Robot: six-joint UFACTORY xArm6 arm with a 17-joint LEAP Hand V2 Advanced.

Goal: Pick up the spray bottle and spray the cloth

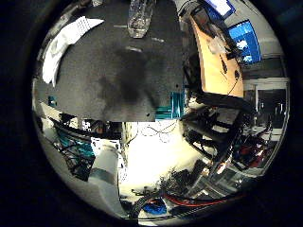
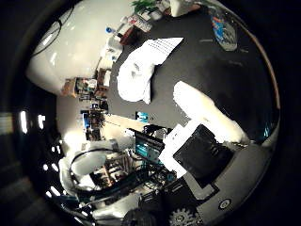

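Note:
A clear spray bottle (image 1: 139, 19) stands upright on the dark table mat (image 1: 118, 71). A crumpled white cloth (image 2: 141, 70) lies on the same mat, some way from the bottle. My right hand (image 2: 207, 127) hovers above the mat near the table's edge, well away from both. One white finger reaches out straight over the mat and nothing is in the hand. The hand's shadow falls on the mat between me and the bottle.
A teal frame (image 1: 170, 106) marks the table's edge, with floor and clutter below. A wooden desk (image 1: 215, 61) with a lit monitor (image 1: 244, 40) stands beside the table. A plant (image 2: 143, 5) and small boxes (image 2: 136, 21) sit at the mat's far side.

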